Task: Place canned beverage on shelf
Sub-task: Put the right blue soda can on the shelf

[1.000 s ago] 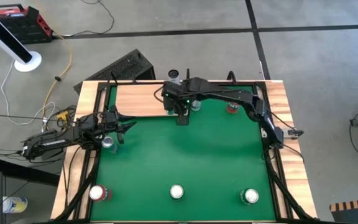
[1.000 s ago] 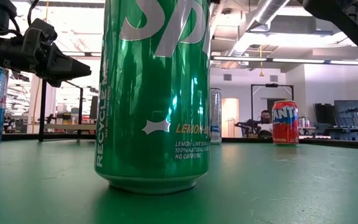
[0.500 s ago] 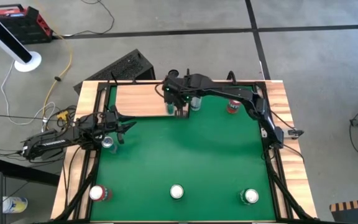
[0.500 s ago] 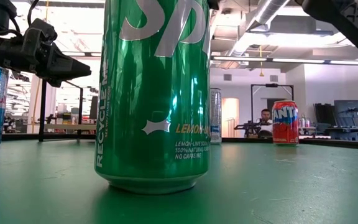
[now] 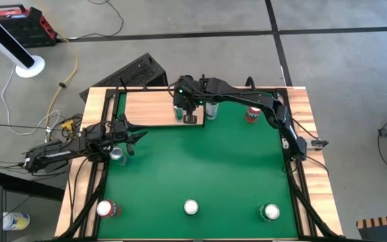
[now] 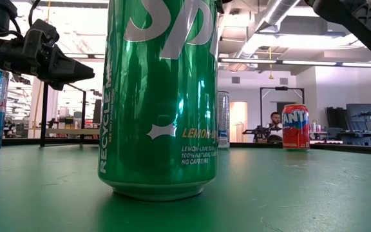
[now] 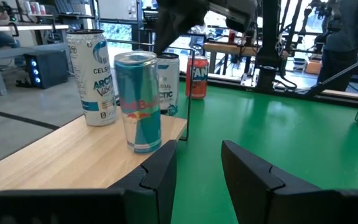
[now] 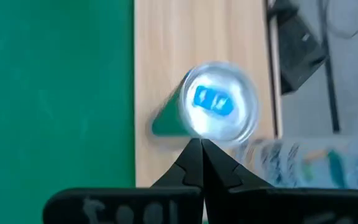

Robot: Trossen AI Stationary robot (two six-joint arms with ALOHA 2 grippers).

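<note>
The pale wood shelf (image 5: 146, 107) stands at the table's far edge, left of the middle. A blue and silver Red Bull can (image 7: 138, 102) stands upright on its base near the shelf's near right corner. A white Celsius can (image 7: 92, 78) stands farther back on the shelf. My right gripper (image 8: 201, 155) is shut and points down just beside the Red Bull can's top (image 8: 219, 102); it also shows in the high view (image 5: 190, 117). My left gripper (image 7: 197, 168) is open and empty at the table's left side, level with the shelf's near edge. My right gripper's shut fingertips (image 8: 201, 144) stand at the edge of the Red Bull can's top rim, coming from above. I cannot tell whether they touch it. The can stands upright on the shelf.
A second Celsius can (image 5: 211, 111) and a red Fanta can (image 5: 250, 115) stand on the green table right of the shelf. Another blue can (image 5: 116, 154) stands by my left gripper. A red can (image 5: 106, 208), a Sprite can (image 5: 191, 207) and a green can (image 5: 271, 212) line the near edge.
My right gripper has moved toward the table's far edge and a little left, from over the green surface to the shelf's near right corner beside the Red Bull can. The can has stayed upright on the shelf.
</note>
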